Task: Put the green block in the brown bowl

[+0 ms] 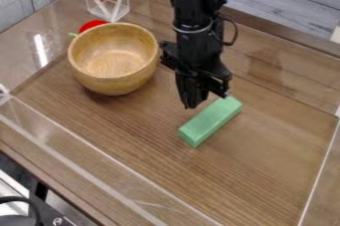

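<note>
Lying flat on table: mint-green block (212, 121), matte, elongated; gripper (194, 101) open, empty.

This looks like a robot lab bench rather than a home: the black arm's gripper (194, 99) hangs over a wood-grain tabletop (119, 160) fenced by low clear plastic walls (40, 130). Behind the gripper runs a pale plank-patterned backdrop (285, 6), and only test props lie nearby
</note>
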You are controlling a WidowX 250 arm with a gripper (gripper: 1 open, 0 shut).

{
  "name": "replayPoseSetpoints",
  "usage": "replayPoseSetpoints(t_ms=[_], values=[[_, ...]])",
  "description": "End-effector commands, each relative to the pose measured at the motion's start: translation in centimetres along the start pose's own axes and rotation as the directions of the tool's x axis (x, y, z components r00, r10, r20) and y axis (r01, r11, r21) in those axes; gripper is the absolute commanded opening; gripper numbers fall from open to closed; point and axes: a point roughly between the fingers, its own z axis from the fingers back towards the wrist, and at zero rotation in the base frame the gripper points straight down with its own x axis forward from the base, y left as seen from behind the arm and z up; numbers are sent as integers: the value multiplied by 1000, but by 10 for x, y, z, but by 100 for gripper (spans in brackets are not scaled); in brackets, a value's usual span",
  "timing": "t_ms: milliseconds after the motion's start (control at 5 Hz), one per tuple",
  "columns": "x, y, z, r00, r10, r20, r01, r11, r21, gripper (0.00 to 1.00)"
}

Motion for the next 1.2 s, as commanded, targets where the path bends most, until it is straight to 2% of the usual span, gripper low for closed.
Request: replayPoseSetpoints(t_ms=[0, 200, 800, 1000], values=[[1, -2, -2, 1000, -11, 29, 11, 1000, -3, 100], [-1, -5, -10, 999, -18, 38, 18, 1000, -17, 100], [1, -13, -30, 998, -27, 65, 29, 999, -26, 100], [1, -14, -33, 997, -28, 71, 30, 999, -25, 0]])
